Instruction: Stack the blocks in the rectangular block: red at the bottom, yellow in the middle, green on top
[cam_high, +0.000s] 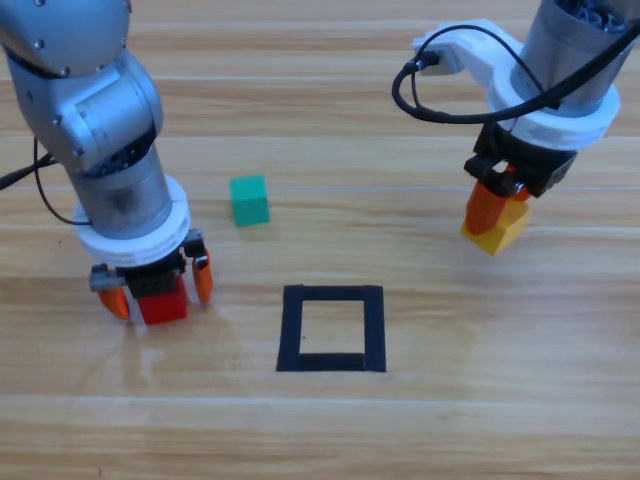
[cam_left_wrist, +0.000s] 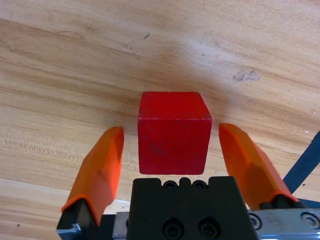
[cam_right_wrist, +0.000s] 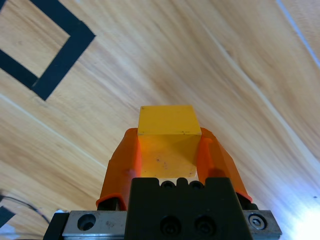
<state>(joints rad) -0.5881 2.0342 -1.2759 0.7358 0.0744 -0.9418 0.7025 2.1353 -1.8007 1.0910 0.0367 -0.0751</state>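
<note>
The red cube (cam_high: 165, 306) rests on the table at the left, between the jaws of my left gripper (cam_high: 160, 293). In the left wrist view the red cube (cam_left_wrist: 172, 142) has a gap on each side, so the left gripper (cam_left_wrist: 171, 132) is open around it. My right gripper (cam_high: 497, 222) at the right is shut on the yellow cube (cam_high: 503, 238), also seen as the yellow cube (cam_right_wrist: 167, 122) clamped in the right gripper (cam_right_wrist: 169, 135). The teal-green cube (cam_high: 249, 200) lies free, above and left of the black tape frame (cam_high: 293, 330), whose opening holds nothing.
A corner of the tape frame (cam_right_wrist: 65, 50) shows at the upper left of the right wrist view. Black cables hang from the right arm (cam_high: 420, 100). Bare wood lies between the frame and both grippers.
</note>
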